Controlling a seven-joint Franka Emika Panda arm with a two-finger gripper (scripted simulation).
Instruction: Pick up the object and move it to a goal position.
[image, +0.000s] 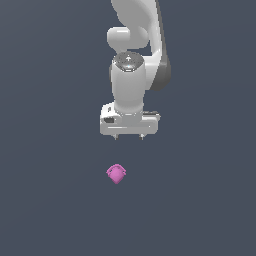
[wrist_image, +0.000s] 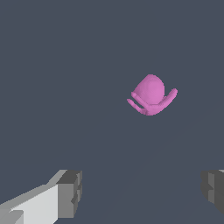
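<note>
1. On the flat, dull slate-grey surface lies the small glossy pink-magenta object with a rounded body and curved loop; nothing touches it.
2. Above it, apart, hangs the white robot gripper; its grey-padded fingers stand spread wide, holding nothing.
3. The surroundings are the same plain grey throughout.

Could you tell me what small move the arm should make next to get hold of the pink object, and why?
Probably shift the gripper sideways until it is centred over the pink object, before descending. The fingers stand wide apart with nothing between them, and in the wrist view the object lies outside the gap between them, apart from both. Going straight down would likely miss it.
</note>
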